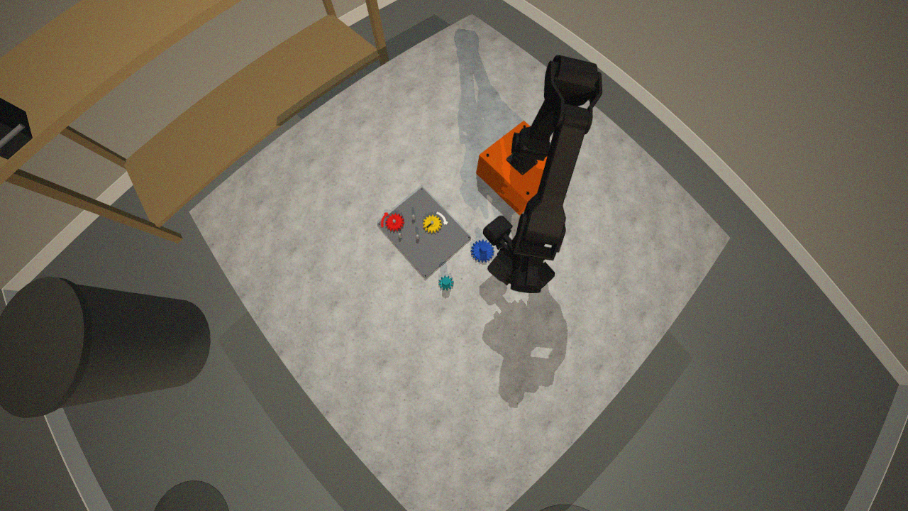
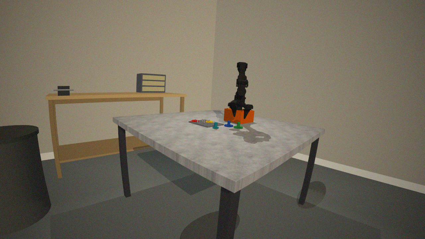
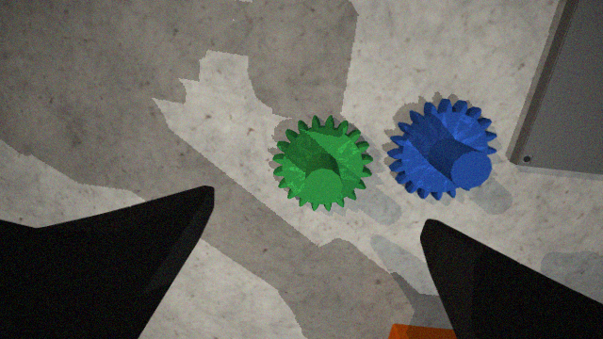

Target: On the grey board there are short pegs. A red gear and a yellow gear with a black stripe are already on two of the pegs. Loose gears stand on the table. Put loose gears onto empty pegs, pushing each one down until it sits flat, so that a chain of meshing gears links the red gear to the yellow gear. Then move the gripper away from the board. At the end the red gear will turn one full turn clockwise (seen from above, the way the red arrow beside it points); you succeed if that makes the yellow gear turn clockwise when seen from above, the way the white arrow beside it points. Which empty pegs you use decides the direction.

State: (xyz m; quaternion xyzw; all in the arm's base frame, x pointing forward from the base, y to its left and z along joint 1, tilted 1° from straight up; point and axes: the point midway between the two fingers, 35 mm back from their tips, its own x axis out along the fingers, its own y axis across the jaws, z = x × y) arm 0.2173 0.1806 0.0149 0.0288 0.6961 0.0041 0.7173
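The gripper is open and empty, pointing down above the green gear, which the arm hides in the top view. The blue gear stands between the green gear and the grey board. The small teal gear stands off the board's near corner. These loose gears have upright knobs. The red gear and yellow gear are on the board. Empty pegs stand between and beside them.
The orange arm base stands close behind the blue and green gears. The black arm rises above it. The blue gear is close beside the green one, near the right fingertip in the wrist view.
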